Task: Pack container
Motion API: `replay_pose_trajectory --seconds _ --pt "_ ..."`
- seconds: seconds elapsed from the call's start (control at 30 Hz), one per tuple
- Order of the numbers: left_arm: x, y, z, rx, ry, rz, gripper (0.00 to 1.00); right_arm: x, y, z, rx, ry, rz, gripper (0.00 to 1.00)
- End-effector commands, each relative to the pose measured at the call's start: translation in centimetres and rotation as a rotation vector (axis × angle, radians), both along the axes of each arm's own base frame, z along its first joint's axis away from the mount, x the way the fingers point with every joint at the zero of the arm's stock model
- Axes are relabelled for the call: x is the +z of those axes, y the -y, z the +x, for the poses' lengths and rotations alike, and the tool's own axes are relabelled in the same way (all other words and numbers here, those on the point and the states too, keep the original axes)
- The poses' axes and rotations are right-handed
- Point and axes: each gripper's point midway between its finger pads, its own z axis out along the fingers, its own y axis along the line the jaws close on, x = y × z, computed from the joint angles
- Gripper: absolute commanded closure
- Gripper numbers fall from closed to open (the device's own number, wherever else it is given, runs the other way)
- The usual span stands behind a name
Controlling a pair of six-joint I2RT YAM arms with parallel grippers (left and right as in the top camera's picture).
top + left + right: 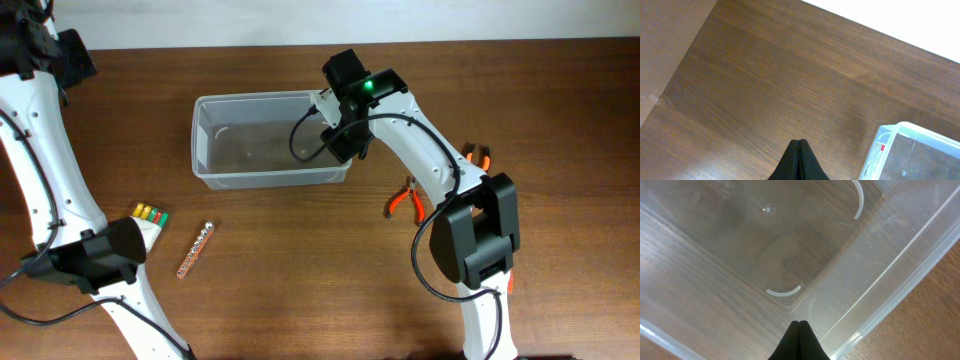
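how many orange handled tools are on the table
2. One pair of pliers lies right of the container, beside the right arm; another orange-handled tool peeks out behind that arm. An orange sliver near its base may be a third.

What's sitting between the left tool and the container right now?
Nothing. In the left wrist view, only bare wooden table lies between the shut left tool and the container.

Nothing here can be read. A small white sticker (879, 150) with a red mark sits on the end wall of the container (925, 134), its print too tiny to make out.
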Motion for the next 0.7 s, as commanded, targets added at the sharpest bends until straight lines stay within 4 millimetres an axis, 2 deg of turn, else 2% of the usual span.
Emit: replay_pose_trajectory --seconds 0.0,0.17,0.3,0.67 --pt "1.4 -0.2 -0.2 0.015 0.042 0.008 0.98 -0.2 1.9 1.2 -0.101 0.007 -0.03 0.96" --pt "1.5 -0.2 0.0 0.015 0.051 0.01 0.98 -0.4 4.7 1.2 -0.207 -0.042 -0.039 0.96" --pt "1.8 -0.3 0.3 0.015 0.066 0.014 0.98 -0.6 6.1 0.0 -0.247 -0.114 -0.046 0.96" --pt "2.0 -0.4 0.6 0.015 0.082 0.018 0.98 -0.8 6.9 -3.3 -0.247 -0.253 -0.081 0.96"
